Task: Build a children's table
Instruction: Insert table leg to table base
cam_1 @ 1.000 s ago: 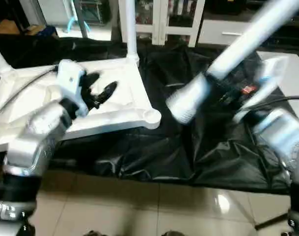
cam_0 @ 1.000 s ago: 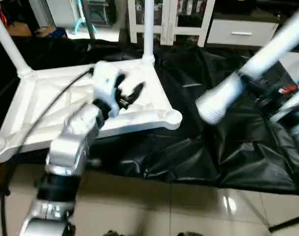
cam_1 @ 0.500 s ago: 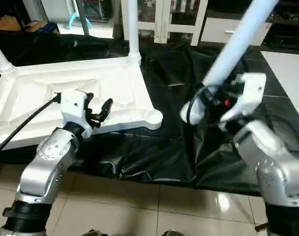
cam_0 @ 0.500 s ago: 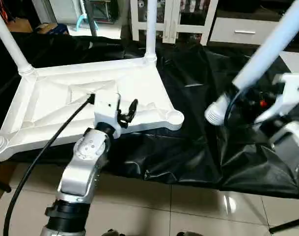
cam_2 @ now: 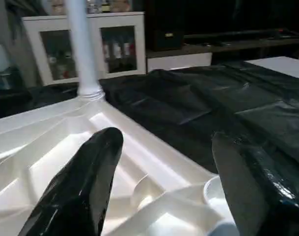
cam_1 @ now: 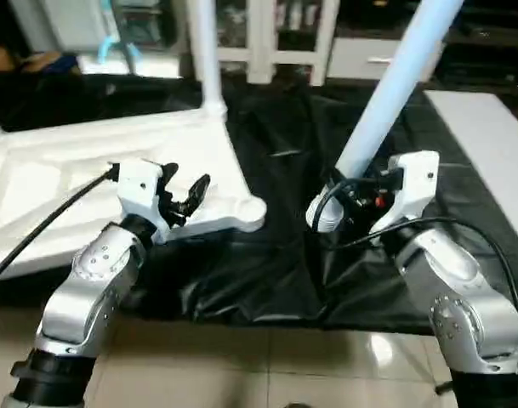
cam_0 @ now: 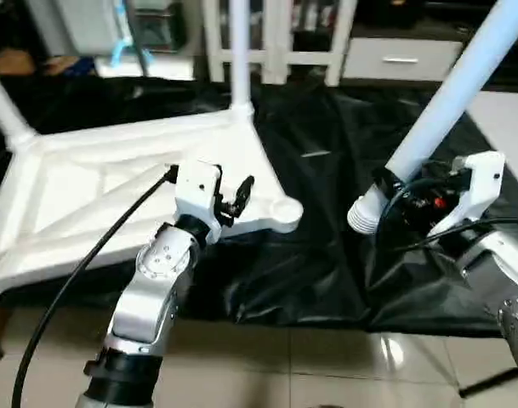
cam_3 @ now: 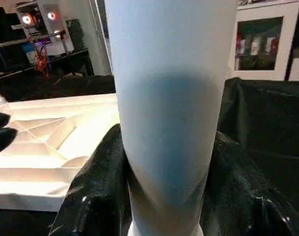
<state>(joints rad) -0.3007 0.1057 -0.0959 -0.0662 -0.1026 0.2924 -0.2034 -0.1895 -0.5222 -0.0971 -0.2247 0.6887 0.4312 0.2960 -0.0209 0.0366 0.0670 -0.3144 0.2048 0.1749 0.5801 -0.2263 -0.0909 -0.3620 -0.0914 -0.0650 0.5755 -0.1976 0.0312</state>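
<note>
The children's table top [cam_0: 97,195] lies upside down on the black sheet, ribs up. One white leg [cam_0: 239,51] stands in its far right corner and another leg [cam_0: 3,110] in its far left corner. The near right corner socket [cam_0: 286,210] is empty. My left gripper [cam_0: 237,195] hovers open over the top's near edge, just left of that socket; its fingers [cam_2: 85,182] have nothing between them. To the right, my right gripper [cam_0: 403,194] is shut on a third white leg [cam_0: 446,102] near its thick end [cam_0: 361,214], which points down-left towards the empty socket, a short way off.
A black sheet [cam_0: 327,136] covers the work surface. Behind it stand a white glass-door cabinet [cam_0: 276,34] and a drawer unit [cam_0: 395,59]. A white flat board [cam_0: 509,110] lies at the right. Tiled floor [cam_0: 327,365] runs along the front edge.
My left gripper has sunk a little, still over the near edge of the underside beside the empty socket. The held leg has tipped more upright, its thick end lower. The camera has shifted.
</note>
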